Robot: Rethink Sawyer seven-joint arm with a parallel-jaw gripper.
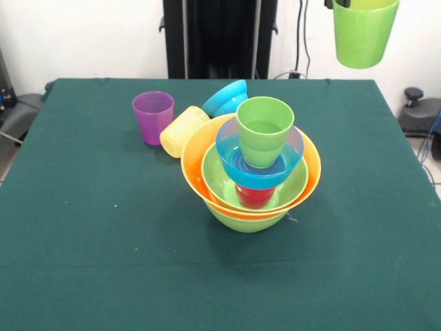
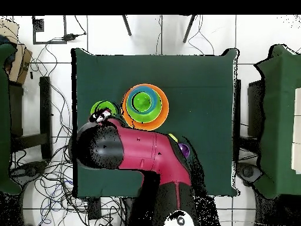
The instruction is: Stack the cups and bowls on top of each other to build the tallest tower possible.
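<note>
From the front I see the tower (image 1: 251, 172) mid-table: lime bowl, orange bowl, lime bowl, red cup (image 1: 255, 196), blue bowl (image 1: 260, 160), green cup (image 1: 264, 129) on top. A second green cup (image 1: 364, 31) hangs high at the top right edge; jaws: closed on that cup. Overhead, the arm (image 2: 138, 152) covers that cup beside the tower (image 2: 145, 106). Carrying step, I judge; next I centre it over the top cup and lower.

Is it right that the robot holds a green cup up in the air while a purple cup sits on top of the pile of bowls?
Not quite. The cup on top of the pile is a light green cup, as the front view shows. The purple cup stands on the table beside it. The gripper does hold another green cup aloft.
</note>
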